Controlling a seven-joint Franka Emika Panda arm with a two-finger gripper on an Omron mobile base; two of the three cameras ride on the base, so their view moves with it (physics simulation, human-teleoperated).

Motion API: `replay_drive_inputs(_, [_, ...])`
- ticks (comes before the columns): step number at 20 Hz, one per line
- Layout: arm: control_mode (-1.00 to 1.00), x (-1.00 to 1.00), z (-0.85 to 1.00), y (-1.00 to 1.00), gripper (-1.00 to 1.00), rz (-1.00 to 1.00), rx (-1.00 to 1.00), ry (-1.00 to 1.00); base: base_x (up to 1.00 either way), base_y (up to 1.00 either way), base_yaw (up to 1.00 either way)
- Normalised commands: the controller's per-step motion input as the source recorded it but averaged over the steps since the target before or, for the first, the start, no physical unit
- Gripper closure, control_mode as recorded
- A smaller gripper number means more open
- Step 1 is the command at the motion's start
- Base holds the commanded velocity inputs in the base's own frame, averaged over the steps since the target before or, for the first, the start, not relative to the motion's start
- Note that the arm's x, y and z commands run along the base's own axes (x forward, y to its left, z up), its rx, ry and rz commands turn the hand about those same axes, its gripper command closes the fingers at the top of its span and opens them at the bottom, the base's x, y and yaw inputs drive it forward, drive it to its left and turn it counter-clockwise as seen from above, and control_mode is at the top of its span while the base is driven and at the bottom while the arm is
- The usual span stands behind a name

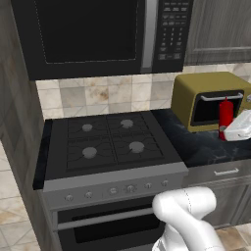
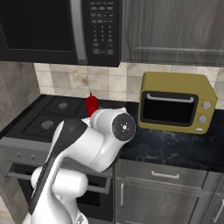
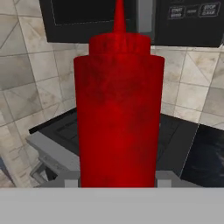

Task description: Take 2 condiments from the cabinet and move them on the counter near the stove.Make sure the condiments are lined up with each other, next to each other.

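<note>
The red squeeze bottle [image 3: 118, 109] stands upright, close up in the hand view, between the fingers of my gripper [image 3: 117, 181], which is shut on it. From the left base view the bottle [image 1: 226, 115] is over the black counter [image 1: 196, 142], in front of the toaster oven and right of the stove [image 1: 108, 142], with the gripper [image 1: 226, 131] at its lower part. Whether its base touches the counter I cannot tell. In the right base view its red top [image 2: 91, 104] shows behind my arm. The grey cabinet [image 2: 175, 30] hangs above. The brown bottle is out of view.
An olive-yellow toaster oven [image 2: 175, 103] sits on the counter [image 2: 175, 148] against the tiled wall. A black microwave [image 1: 98, 34] hangs over the stove [image 2: 48, 118]. Grey drawers [image 2: 164, 175] lie under the counter. My arm's elbow [image 2: 118, 127] rises over the counter's front edge.
</note>
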Motion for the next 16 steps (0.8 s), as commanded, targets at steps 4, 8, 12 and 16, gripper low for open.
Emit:
replay_drive_inputs(4, [-1.0,0.52,-0.38,-0.01,1.0,0.0,0.0,0.0,0.0,0.0,0.0])
replay_drive_inputs(8, [-1.0,0.54,-0.33,-0.09,1.0,0.0,0.0,0.0,0.0,0.0,0.0])
replay_drive_inputs(12, [-1.0,0.56,-0.27,-0.21,1.0,-0.04,0.0,0.0,0.0,0.0,0.0])
replay_drive_inputs(16, [-1.0,0.49,-0.27,-0.19,1.0,-0.02,0.01,0.0,0.0,0.0,0.0])
